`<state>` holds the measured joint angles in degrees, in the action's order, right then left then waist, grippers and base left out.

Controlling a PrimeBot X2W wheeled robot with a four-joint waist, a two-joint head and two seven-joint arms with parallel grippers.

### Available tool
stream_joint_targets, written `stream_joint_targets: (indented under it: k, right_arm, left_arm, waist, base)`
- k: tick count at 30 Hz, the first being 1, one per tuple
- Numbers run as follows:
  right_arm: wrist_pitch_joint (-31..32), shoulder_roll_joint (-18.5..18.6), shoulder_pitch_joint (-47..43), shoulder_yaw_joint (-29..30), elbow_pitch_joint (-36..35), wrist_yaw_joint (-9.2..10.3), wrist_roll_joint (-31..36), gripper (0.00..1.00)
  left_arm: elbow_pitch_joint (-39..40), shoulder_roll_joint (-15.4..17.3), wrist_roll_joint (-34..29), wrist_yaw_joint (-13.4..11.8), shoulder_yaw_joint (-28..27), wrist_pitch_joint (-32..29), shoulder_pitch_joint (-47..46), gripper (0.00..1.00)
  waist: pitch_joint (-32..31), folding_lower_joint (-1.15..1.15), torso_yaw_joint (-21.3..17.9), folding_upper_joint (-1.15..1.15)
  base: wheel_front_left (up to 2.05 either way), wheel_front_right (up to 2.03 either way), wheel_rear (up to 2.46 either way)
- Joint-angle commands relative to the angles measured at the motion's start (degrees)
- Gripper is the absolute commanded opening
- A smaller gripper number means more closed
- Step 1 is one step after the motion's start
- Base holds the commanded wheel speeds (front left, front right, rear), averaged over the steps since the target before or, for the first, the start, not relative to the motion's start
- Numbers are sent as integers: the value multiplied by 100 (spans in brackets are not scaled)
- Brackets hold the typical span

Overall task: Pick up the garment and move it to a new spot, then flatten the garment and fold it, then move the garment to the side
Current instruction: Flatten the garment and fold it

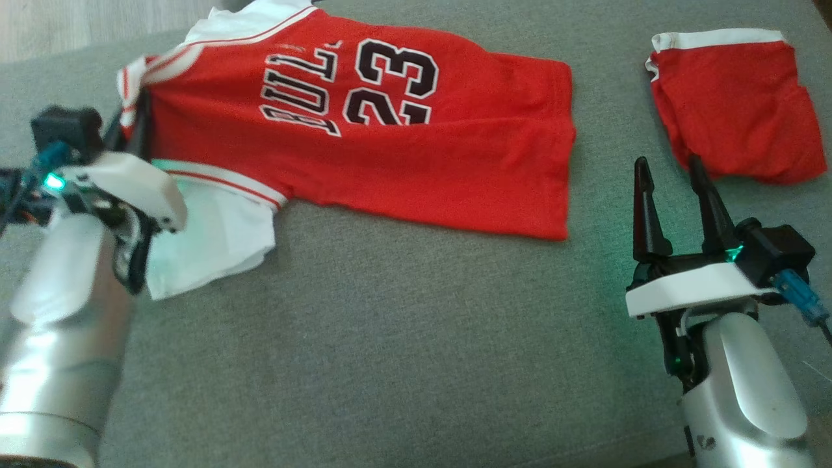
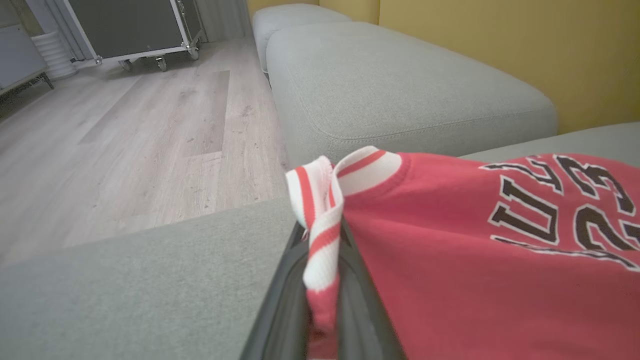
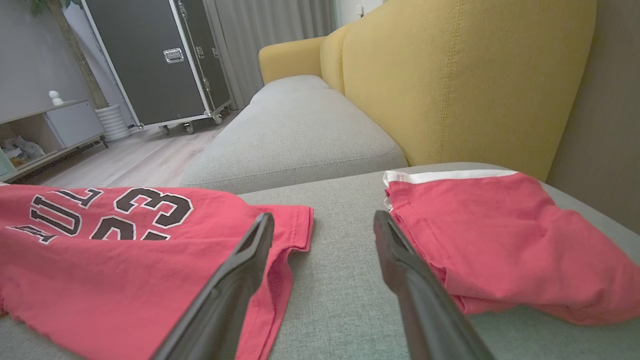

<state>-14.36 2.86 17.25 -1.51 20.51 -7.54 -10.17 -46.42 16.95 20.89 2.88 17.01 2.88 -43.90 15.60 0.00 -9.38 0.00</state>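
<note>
The garment (image 1: 403,143) is a red jersey with white trim and the number 23, spread across the grey cushion (image 1: 390,338) with its hem to the right. My left gripper (image 1: 140,104) is shut on the jersey's striped shoulder trim (image 2: 320,235) at its left end; in the left wrist view the fold of trim stands pinched between the two dark fingers. My right gripper (image 1: 669,166) hovers open near the lower right, between the jersey's hem (image 3: 295,225) and a second red piece, touching neither.
Folded red shorts (image 1: 734,104) with a white waistband lie at the far right of the cushion. A second grey cushion (image 2: 400,85) and a yellow backrest (image 3: 450,85) lie beyond. Wooden floor (image 2: 125,135) and a wheeled black case (image 3: 160,60) are off to the left.
</note>
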Motion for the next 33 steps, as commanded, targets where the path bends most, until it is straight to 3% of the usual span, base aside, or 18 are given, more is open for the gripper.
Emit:
stream_joint_targets:
  k: [1, 7, 8, 9, 15, 20, 25, 33]
  right_arm:
    - [-63, 2, 167, -153, -200, 5, -65, 100]
    - [-63, 2, 232, -230, -231, 5, -111, 100]
    - [-63, 2, 245, -237, -236, 5, -122, 100]
    - [-63, 2, 254, -246, -236, 5, -131, 100]
    - [-63, 2, 266, -254, -227, 5, -156, 100]
    - [-63, 2, 227, -216, -220, 5, -133, 100]
    - [-63, 2, 118, -156, -253, 5, -47, 100]
    - [-63, 2, -120, -107, -275, 5, 137, 100]
  left_arm:
    - [132, 366, -97, -41, -103, -46, -312, 0]
    - [-116, 647, -401, 184, 279, -383, -715, 0]
    - [-174, 672, -441, 224, 352, -432, -765, 40]
    - [-238, 698, -480, 252, 416, -466, -814, 100]
    - [-517, 767, -513, 142, 425, -125, -968, 100]
    - [-614, 641, -367, 60, 327, 419, -780, 100]
    - [-360, 244, -47, -29, 129, 1072, -228, 100]
    - [756, -288, 135, -226, -190, 1207, 945, 100]
  waist:
    - [19, 0, -2, 0]
    - [156, 0, -26, 0]
    - [181, 0, -26, 0]
    - [201, 0, -26, 0]
    - [219, 0, 12, 0]
    - [41, 0, 152, 0]
    - [-327, 0, 430, 0]
    - [-747, 0, 829, 0]
  base:
    - [0, 0, 0]
    - [0, 0, 0]
    - [0, 0, 0]
    - [0, 0, 0]
    - [0, 0, 0]
    - [0, 0, 0]
    - [0, 0, 0]
    - [0, 0, 0]
